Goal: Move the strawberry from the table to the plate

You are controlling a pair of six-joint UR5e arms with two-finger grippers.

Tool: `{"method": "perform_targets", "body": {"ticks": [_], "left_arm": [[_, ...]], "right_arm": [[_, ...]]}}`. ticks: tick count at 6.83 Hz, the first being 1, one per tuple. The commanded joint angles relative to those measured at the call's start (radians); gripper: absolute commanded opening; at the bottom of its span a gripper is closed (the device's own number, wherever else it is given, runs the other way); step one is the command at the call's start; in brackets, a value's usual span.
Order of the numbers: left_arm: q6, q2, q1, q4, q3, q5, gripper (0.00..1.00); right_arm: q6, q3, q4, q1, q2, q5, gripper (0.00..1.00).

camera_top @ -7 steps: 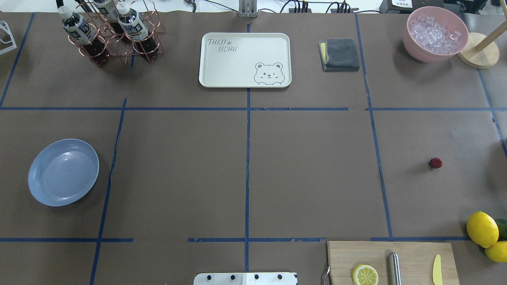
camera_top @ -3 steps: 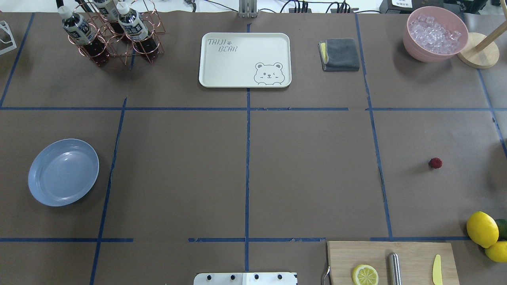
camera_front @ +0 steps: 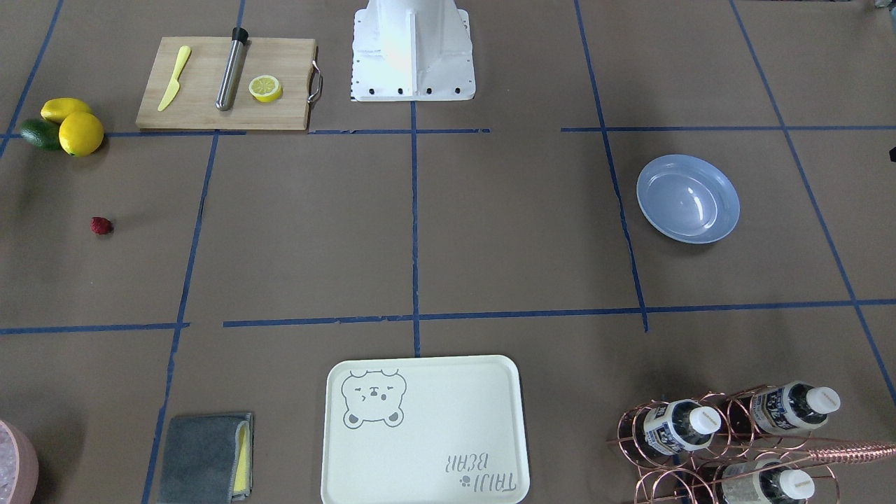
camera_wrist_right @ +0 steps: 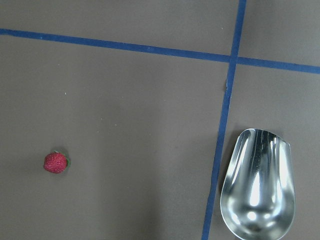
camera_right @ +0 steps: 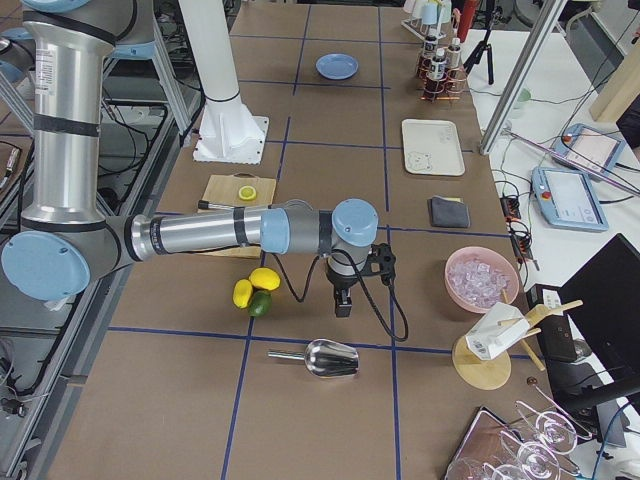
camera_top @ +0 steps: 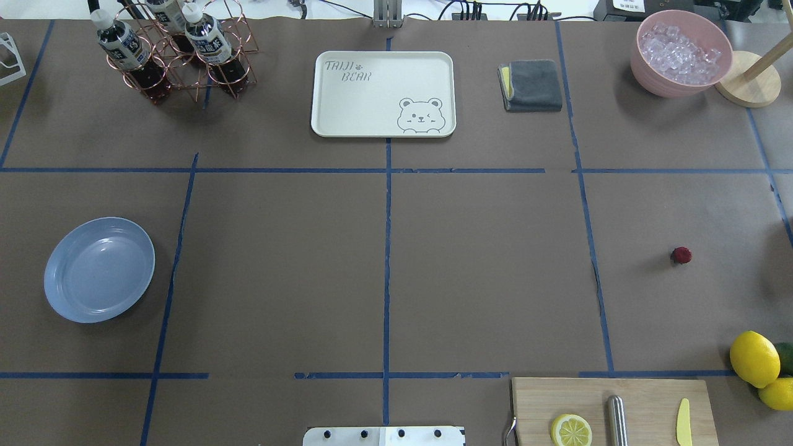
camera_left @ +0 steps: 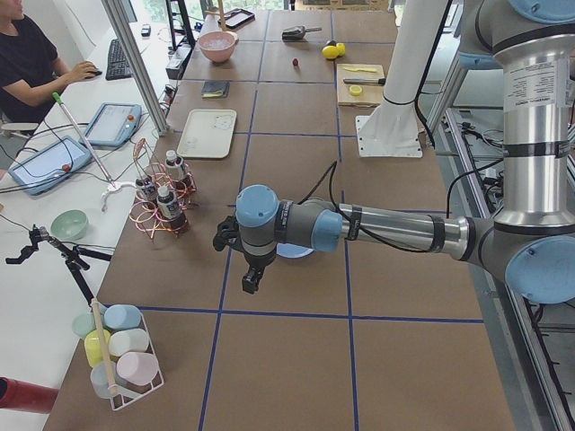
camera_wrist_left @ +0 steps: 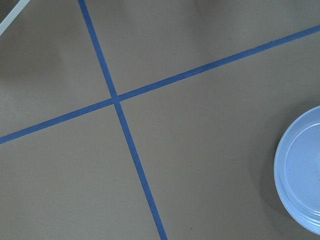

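The strawberry (camera_top: 681, 255) (camera_front: 101, 225) is a tiny dark-red berry lying alone on the brown table (camera_top: 483, 266), far right in the overhead view. It sits low and left in the right wrist view (camera_wrist_right: 55, 162). The pale-blue plate (camera_top: 99, 269) (camera_front: 688, 199) rests bare on the table's far left, and its edge shows in the left wrist view (camera_wrist_left: 305, 170). My left gripper (camera_left: 252, 283) hangs over the table beside the plate. My right gripper (camera_right: 342, 305) hangs near the lemons. Both show only in side views, so I cannot tell their state.
A wooden cutting board (camera_top: 613, 409) carries a lemon half, a metal rod and a yellow knife. Whole lemons (camera_top: 754, 358) lie right of it, with a metal scoop (camera_wrist_right: 257, 185) nearby. At the far edge stand a bear-print tray (camera_top: 383, 93), bottle rack (camera_top: 179, 49), cloth and ice bowl (camera_top: 680, 52).
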Motion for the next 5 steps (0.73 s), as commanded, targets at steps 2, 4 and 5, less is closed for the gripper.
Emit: {"method": "perform_targets", "body": {"ticks": [2, 4, 5], "left_arm": [[-0.061, -0.001, 0.130, -0.062, 0.009, -0.040, 1.00], [-0.237, 0.001, 0.205, -0.252, 0.114, -0.028, 1.00], [-0.305, 0.001, 0.259, -0.412, 0.196, -0.030, 1.00]], "right_arm": [[-0.001, 0.022, 0.001, -0.037, 0.001, 0.003, 1.00], [-0.007, 0.024, 0.016, -0.064, 0.001, 0.001, 1.00], [-0.001, 0.022, 0.063, -0.079, 0.001, 0.004, 1.00]]}}
